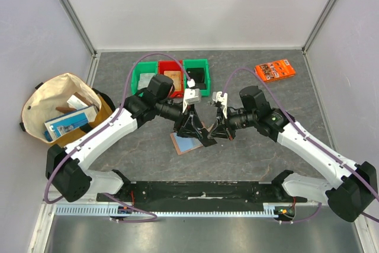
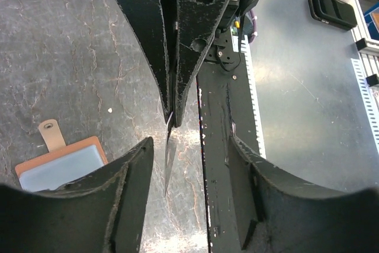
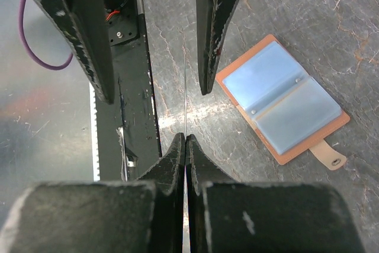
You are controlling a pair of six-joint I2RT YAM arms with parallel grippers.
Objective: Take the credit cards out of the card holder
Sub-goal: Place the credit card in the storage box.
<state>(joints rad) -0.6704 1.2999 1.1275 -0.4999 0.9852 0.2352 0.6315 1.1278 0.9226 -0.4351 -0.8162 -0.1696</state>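
The card holder (image 1: 186,144) lies open and flat on the table, reddish-brown with light blue panels and a small tab; it also shows in the right wrist view (image 3: 281,102) and the left wrist view (image 2: 62,164). My right gripper (image 3: 185,138) is shut on a thin credit card (image 3: 185,105), seen edge-on and held upright above the table, right of the holder. In the left wrist view the card (image 2: 169,161) sticks out of the right gripper's tips. My left gripper (image 2: 190,140) is open, its fingers on either side of that card without touching it. The grippers meet tip to tip (image 1: 208,133).
Green and red bins (image 1: 172,78) stand at the back behind the arms. An orange printed packet (image 1: 275,69) lies at the back right. A cloth bag (image 1: 59,114) with items sits at the left. A black rail (image 1: 201,191) runs along the near table edge.
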